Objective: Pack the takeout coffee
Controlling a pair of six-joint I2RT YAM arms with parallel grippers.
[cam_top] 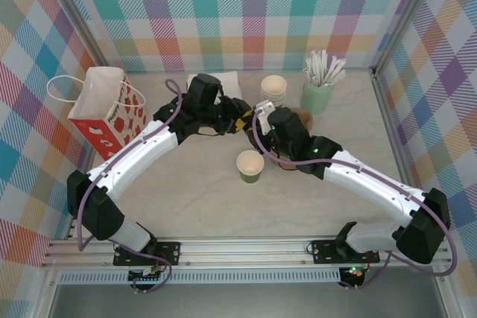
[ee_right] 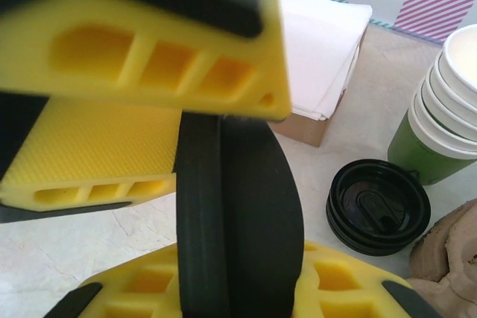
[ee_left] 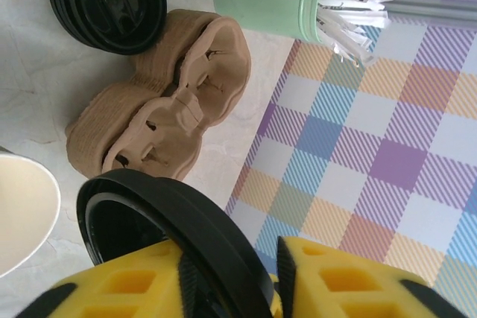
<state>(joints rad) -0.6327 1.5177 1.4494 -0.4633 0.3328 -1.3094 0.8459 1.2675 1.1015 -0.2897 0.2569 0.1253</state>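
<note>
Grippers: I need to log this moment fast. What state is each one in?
Left gripper: closing on the black lid.
Right gripper: closed on the same black lid, which stands on edge.

"Any writing you can read?"

"Just white lettering on the red paper bag [cam_top: 105, 115], left of the lidless green cup [cam_top: 250, 166]. It looks like 'Happy'; the rest is too small."

Bright, even light, soft shadows; left tool [ee_left: 231, 288] blurred close to lens.
</note>
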